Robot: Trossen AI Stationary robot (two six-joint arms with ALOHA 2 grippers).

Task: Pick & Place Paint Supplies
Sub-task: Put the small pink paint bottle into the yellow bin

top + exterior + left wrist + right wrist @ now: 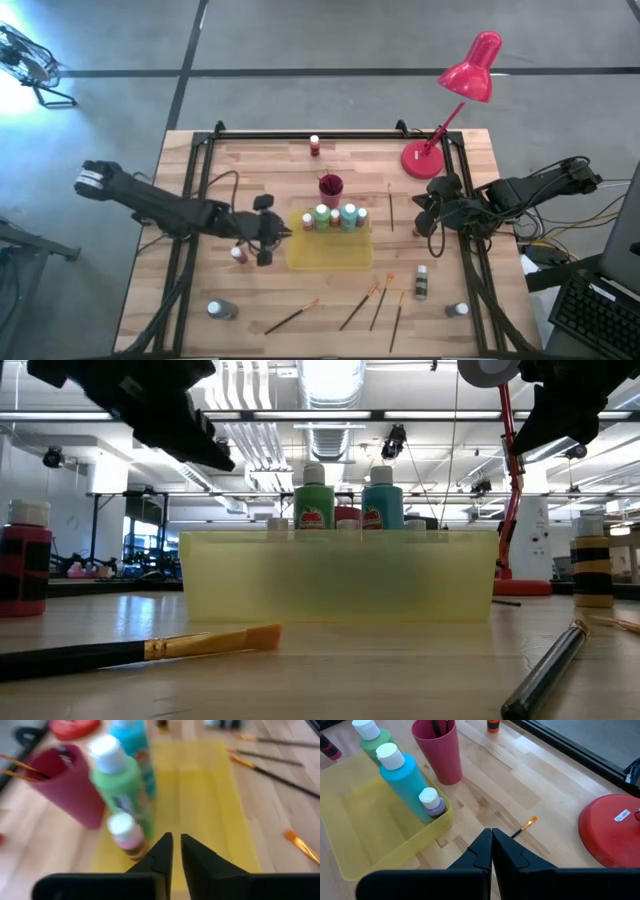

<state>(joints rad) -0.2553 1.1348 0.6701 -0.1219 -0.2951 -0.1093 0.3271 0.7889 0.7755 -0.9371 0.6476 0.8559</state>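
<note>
Several paint bottles stand upright along the far side of the yellow tray [330, 250]: a green one [122, 785], a light blue one [135, 740] and a small pink one [125, 832]. My left gripper [268, 233] hovers above the tray's left edge, tipped down toward it, all but shut with nothing between its fingers [167, 850]. My right gripper [430, 210] waits shut and empty over the table to the right of the tray. Loose bottles [238, 253] [421, 282] and brushes [290, 318] [375, 303] are on the table.
A magenta cup [330, 185] holding brushes stands just behind the tray. A red desk lamp's base [422, 160] sits at the far right. A red-capped bottle [314, 146] stands at the far edge; other bottles stand near the front. One brush [390, 205] lies right of the tray.
</note>
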